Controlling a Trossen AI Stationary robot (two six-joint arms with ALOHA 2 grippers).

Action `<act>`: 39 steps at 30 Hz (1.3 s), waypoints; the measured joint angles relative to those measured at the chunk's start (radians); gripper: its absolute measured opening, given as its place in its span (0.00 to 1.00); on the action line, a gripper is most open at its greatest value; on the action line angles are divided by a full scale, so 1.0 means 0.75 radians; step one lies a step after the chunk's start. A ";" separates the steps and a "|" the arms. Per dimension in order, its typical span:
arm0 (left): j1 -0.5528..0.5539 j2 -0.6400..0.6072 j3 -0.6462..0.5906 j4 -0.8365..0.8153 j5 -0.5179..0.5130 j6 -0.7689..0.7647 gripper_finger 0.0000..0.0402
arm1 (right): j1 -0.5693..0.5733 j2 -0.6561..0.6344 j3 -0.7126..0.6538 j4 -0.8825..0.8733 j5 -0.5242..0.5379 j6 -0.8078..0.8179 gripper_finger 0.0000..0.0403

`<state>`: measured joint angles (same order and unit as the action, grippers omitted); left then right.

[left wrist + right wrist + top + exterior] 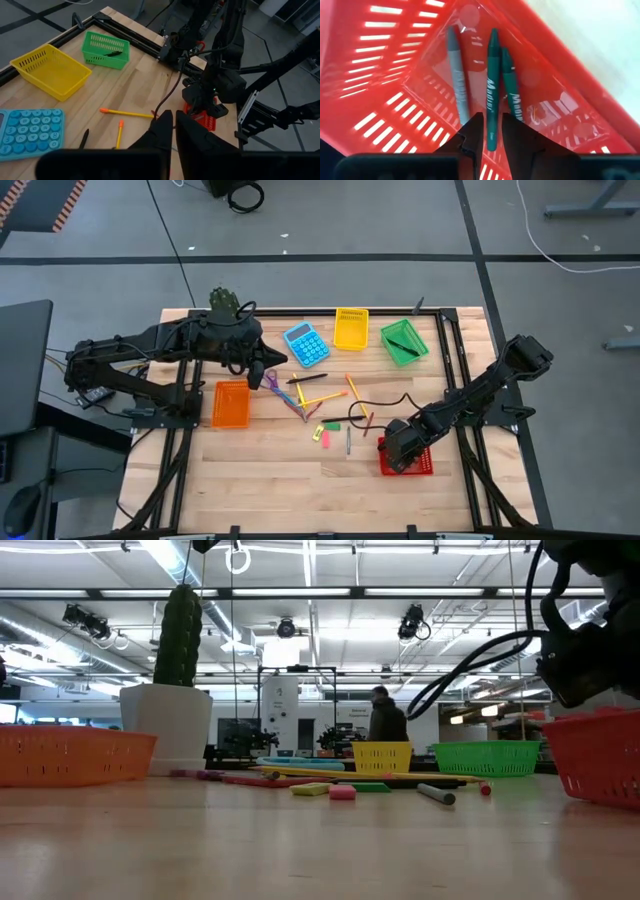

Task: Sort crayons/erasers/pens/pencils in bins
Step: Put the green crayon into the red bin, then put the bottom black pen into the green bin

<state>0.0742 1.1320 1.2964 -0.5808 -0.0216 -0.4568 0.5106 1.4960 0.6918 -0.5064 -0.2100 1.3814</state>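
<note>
My right gripper [400, 448] is down in the red bin [412, 464], part open around a green crayon [492, 75]. A grey crayon [457, 75] and a second green crayon [512, 90] lie on the bin floor beside it. My left gripper [256, 372] hangs shut and empty near the purple scissors [270, 378]. Yellow and orange pencils [322, 396], a black pen [306, 378], a grey pen [348, 442] and small erasers [326, 434] lie on the table's middle. The orange bin [230, 404], yellow bin [351, 329] and green bin [403, 342] stand around them. My right gripper has the green crayon's near end [492, 127] loose between its two fingers. The fingers come from above into the red bin and stand on either side of the crayon. The crayon runs parallel to the two crayons on the bin floor; whether it rests on the floor, I cannot tell.
A blue calculator [305, 344] lies between the scissors and the yellow bin. A white pot with a cactus [224, 302] stands at the far left. A black cable [385, 400] loops over the table toward the right arm. A dark pen [112, 51] lies in the green bin.
</note>
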 joint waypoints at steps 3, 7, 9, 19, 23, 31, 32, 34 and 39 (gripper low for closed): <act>0.000 0.000 0.000 0.000 0.000 0.000 0.08 | 0.000 -0.001 0.001 0.001 -0.004 0.009 0.19; 0.000 0.000 0.000 0.000 0.001 0.000 0.07 | 0.000 -0.011 0.003 0.000 -0.014 0.009 0.19; 0.000 0.000 0.000 -0.002 0.001 0.001 0.06 | 0.000 -0.019 0.003 0.002 -0.015 0.009 0.19; 0.001 0.029 -0.001 -0.119 0.000 0.031 0.08 | 0.001 -0.116 0.003 -0.016 -0.007 0.036 0.19; 0.001 0.079 -0.014 -0.161 0.000 0.061 0.10 | 0.000 -0.176 0.003 -0.042 0.011 0.042 0.19; 0.043 0.241 -0.136 -0.149 0.087 0.115 0.10 | 0.003 -0.286 0.004 -0.098 0.031 0.042 0.19; 0.048 0.264 -0.137 -0.139 0.108 0.116 0.10 | 0.006 -0.304 0.004 -0.117 0.037 0.039 0.19; 0.055 0.297 -0.134 -0.131 0.128 0.143 0.10 | 0.007 -0.331 0.004 -0.125 0.040 0.040 0.19; 0.082 0.388 -0.136 -0.141 0.152 0.221 0.12 | 0.007 -0.386 0.004 -0.153 0.075 0.047 0.19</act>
<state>0.1359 1.4229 1.1946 -0.6862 0.0923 -0.2908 0.5156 1.2067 0.6949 -0.6214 -0.1541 1.4169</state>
